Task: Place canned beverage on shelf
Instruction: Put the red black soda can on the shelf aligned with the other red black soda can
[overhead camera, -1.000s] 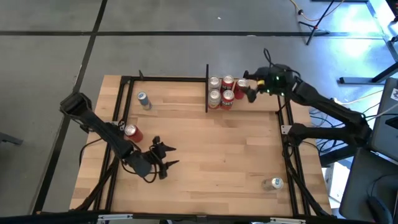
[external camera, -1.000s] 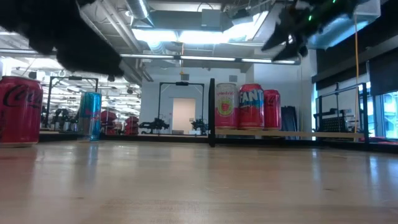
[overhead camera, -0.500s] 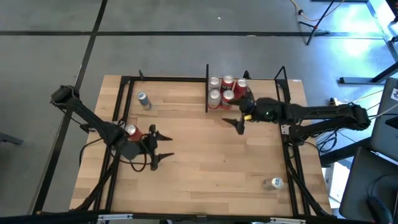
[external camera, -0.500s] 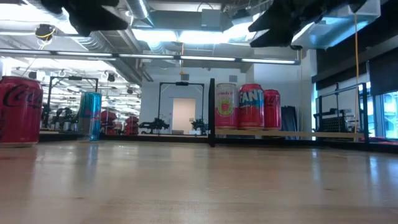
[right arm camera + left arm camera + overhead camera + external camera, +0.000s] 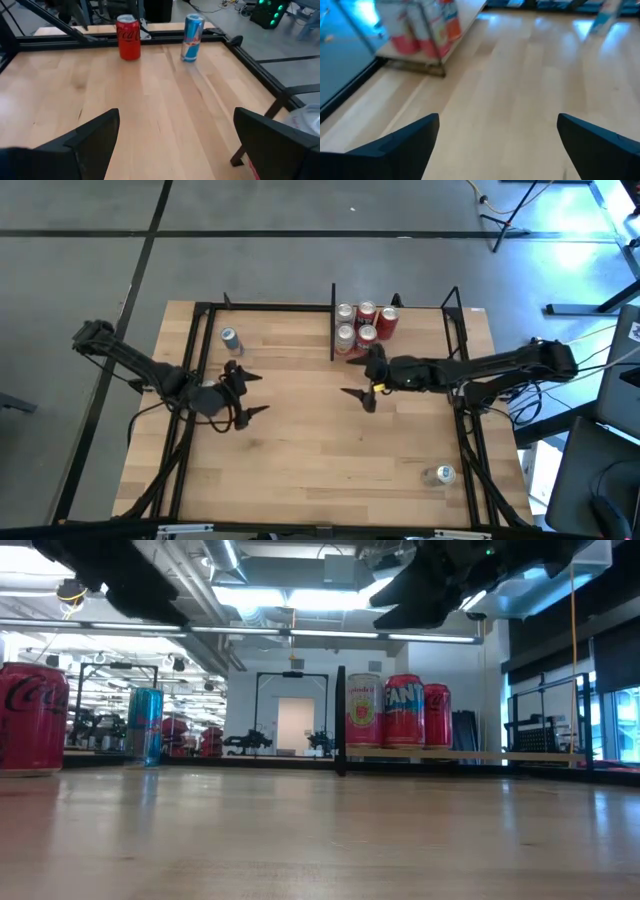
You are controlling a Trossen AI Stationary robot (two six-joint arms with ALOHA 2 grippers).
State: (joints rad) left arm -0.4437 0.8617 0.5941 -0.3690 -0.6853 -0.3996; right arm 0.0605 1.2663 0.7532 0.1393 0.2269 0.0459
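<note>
**Both arms swinging, cans at risk**

Since a second ago, the right tool (image 5: 358, 380) left the shelf (image 5: 415, 345); the left tool (image 5: 243, 392) swung up-desk. High view: both released, empty. Low view: Coke (image 5: 30, 720) stands unshelved at the desk edge. Right wrist view: Coke (image 5: 128, 37) beside the Red Bull (image 5: 191, 31). I'd fear a sweep toppling either.

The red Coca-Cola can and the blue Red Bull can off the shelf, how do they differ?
The Coca-Cola can is red and stout; the Red Bull can is blue-and-silver and slimmer. In the low view the Coca-Cola can looms nearer the camera, while the Red Bull can stands farther back. Both stand upright on the table, outside the shelf, untouched by either gripper.
</note>
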